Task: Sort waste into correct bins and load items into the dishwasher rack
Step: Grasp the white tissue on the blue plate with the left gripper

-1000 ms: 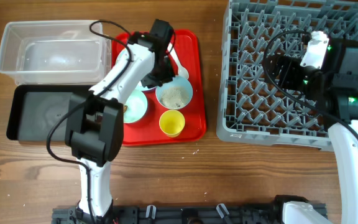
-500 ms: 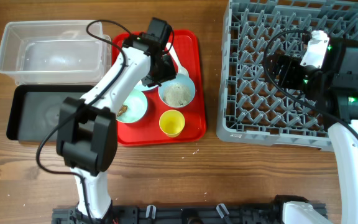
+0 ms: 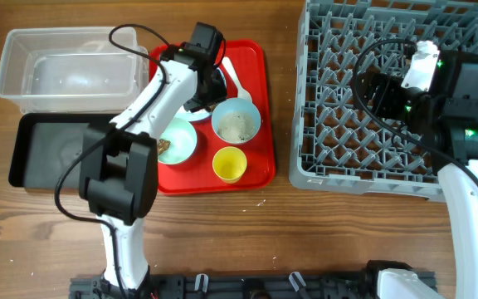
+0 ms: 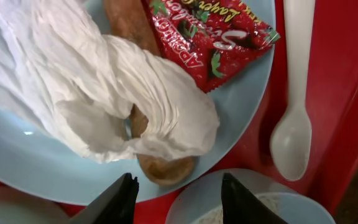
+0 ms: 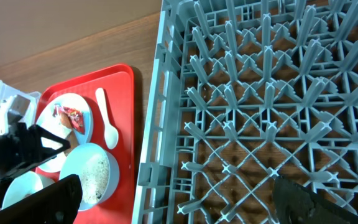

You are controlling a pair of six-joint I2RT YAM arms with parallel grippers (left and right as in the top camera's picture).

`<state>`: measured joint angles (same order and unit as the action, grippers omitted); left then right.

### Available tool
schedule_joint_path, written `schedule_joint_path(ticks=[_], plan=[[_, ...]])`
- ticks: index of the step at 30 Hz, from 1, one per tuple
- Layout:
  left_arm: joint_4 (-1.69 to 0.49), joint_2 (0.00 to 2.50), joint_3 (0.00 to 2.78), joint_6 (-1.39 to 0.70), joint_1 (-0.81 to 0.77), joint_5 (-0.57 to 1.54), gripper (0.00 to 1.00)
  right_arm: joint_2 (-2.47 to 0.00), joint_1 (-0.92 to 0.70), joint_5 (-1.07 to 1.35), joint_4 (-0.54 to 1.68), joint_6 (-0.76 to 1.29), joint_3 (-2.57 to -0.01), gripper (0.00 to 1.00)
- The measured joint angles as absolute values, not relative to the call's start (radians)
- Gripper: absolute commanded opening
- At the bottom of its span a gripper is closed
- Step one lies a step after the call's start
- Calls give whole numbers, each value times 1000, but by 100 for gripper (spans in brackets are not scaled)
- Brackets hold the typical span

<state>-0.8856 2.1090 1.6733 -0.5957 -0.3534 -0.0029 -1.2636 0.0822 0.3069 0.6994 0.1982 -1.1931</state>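
Observation:
My left gripper (image 4: 182, 199) is open and empty, just above the pale blue plate (image 4: 17, 162) on the red tray. The plate holds crumpled white paper (image 4: 98, 93), a red-and-white wrapper (image 4: 210, 37) and a brown sausage scrap (image 4: 163, 167). The fingertips straddle the gap between the plate and the rice bowl (image 4: 253, 202). The white spoon (image 4: 294, 124) lies beside the plate. In the overhead view the left gripper (image 3: 210, 93) hides most of the plate. My right gripper (image 5: 179, 205) is open and empty over the grey rack (image 3: 405, 158).
On the red tray (image 3: 260, 66) stand the rice bowl (image 3: 236, 123), a bowl with brown bits (image 3: 175, 141) and a yellow cup (image 3: 229, 164). The clear tub (image 3: 69, 71) and black tray (image 3: 56, 149) sit left of it.
My left gripper has shifted a little, still over the plate. The right arm has not moved.

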Motion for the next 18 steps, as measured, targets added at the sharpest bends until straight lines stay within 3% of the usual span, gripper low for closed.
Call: schedule_joint_path(ticks=[8, 18], plan=[[-862, 2117, 1673, -596, -353, -60, 49, -1265, 82, 307, 700, 199, -1193, 100], [-862, 2144, 1673, -595, -353, -62, 44, -1276, 82, 307, 702, 202, -1193, 100]])
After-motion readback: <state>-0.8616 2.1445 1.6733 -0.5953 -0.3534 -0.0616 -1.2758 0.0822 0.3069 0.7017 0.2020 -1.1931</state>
